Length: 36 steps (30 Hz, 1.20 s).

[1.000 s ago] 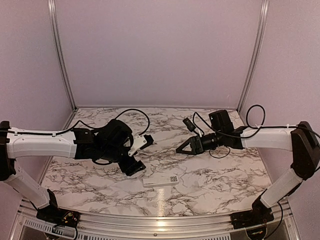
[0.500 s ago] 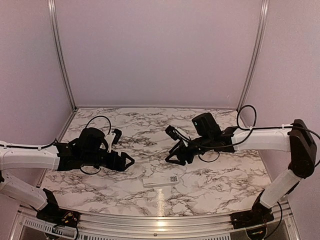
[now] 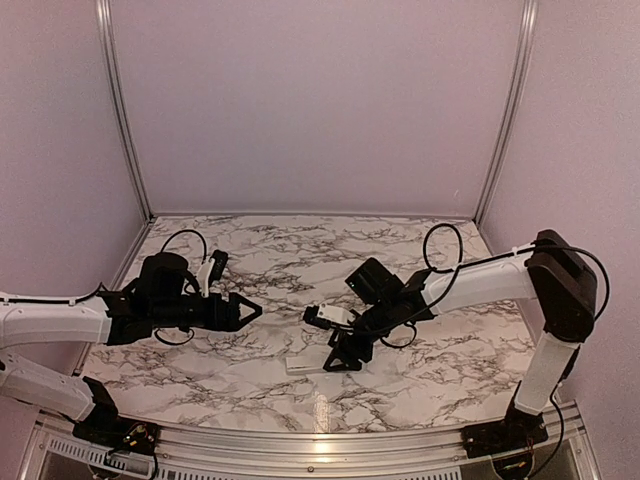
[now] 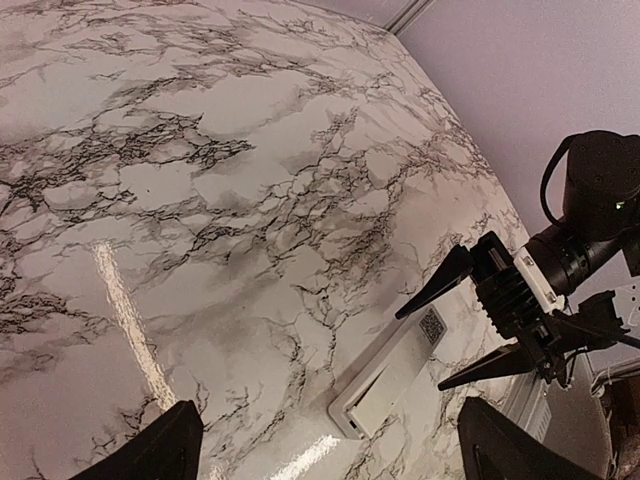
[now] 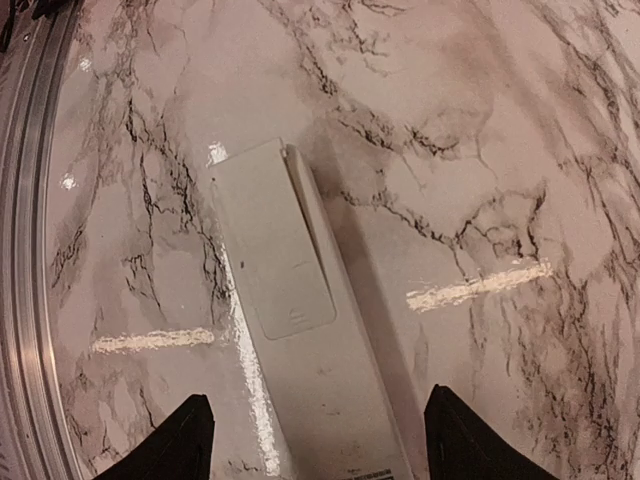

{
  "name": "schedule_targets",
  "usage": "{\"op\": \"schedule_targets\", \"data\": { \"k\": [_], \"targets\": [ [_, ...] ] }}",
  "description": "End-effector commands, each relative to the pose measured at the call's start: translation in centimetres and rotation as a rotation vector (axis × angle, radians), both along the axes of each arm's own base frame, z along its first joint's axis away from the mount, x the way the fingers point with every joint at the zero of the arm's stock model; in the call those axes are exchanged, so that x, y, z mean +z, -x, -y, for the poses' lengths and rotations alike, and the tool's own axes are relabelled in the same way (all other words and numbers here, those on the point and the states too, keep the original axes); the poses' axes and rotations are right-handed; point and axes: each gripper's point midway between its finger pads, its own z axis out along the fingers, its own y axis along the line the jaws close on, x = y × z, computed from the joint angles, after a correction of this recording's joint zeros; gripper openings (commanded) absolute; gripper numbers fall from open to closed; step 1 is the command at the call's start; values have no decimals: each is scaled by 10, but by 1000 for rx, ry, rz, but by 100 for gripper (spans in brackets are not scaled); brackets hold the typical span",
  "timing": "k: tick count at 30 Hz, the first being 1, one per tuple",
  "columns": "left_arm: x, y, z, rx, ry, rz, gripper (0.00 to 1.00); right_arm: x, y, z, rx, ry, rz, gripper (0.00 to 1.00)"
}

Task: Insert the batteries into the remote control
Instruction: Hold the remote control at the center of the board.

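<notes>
Two end effectors, both released and empty: my right end effector [image 5: 318, 400] hangs low over the remote [image 5: 340, 370], jaws spread to either side of the white bar and, as far as I can see, not touching it. My left end effector [image 3: 252, 312] hovers well apart to the left, jaws wide, holding nothing. The remote lies flat on the worktop [image 3: 300, 250] near the front edge, back face up, with its cover [image 5: 265, 250] apparently seated. No batteries show in any view, so I cannot say where they are. I judge the step in hand to be gripping the remote so the cover can come off. To do it well, I should centre the jaws across the narrow width, below the cover rather than on it, so clamping does not pin it shut. The bar is thin and sits flush on glossy marble, so my fingertips should reach the surface before closing, or they may skate over the top edges. A light squeeze is best, since slick plastic could twist out sideways. My left can then work the cover.
</notes>
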Motion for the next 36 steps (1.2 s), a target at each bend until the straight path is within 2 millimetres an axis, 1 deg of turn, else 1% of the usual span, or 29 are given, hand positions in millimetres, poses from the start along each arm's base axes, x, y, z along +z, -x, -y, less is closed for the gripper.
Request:
{"op": "schedule_targets", "data": {
  "k": [1,4,9,15,22,28,32,35,36],
  "targets": [
    [7,2,1,-24,54,18,93,-7,-1,-6,37,57,38,70],
    [-1,2,0,-19,49,1,93,-15,-2,-5,38,81,45,70],
    [-6,4,0,-16,63,-25,91,-23,-4,-4,36,109,56,69],
    [-15,0,-1,-1,50,-48,87,-25,3,-3,43,130,55,62],
    [-30,-3,3,2,24,-98,73,-30,15,3,44,159,35,53],
    [-44,-3,8,-7,21,-139,64,-35,21,8,9,193,10,49],
    [-50,-1,17,-37,50,-176,56,-38,27,9,-12,205,0,49],
    [-55,0,26,-67,70,-195,49,-36,30,3,-27,200,2,51],
    [-58,1,28,-76,70,-202,48,-35,30,1,-33,198,-4,51]
  ]
}}
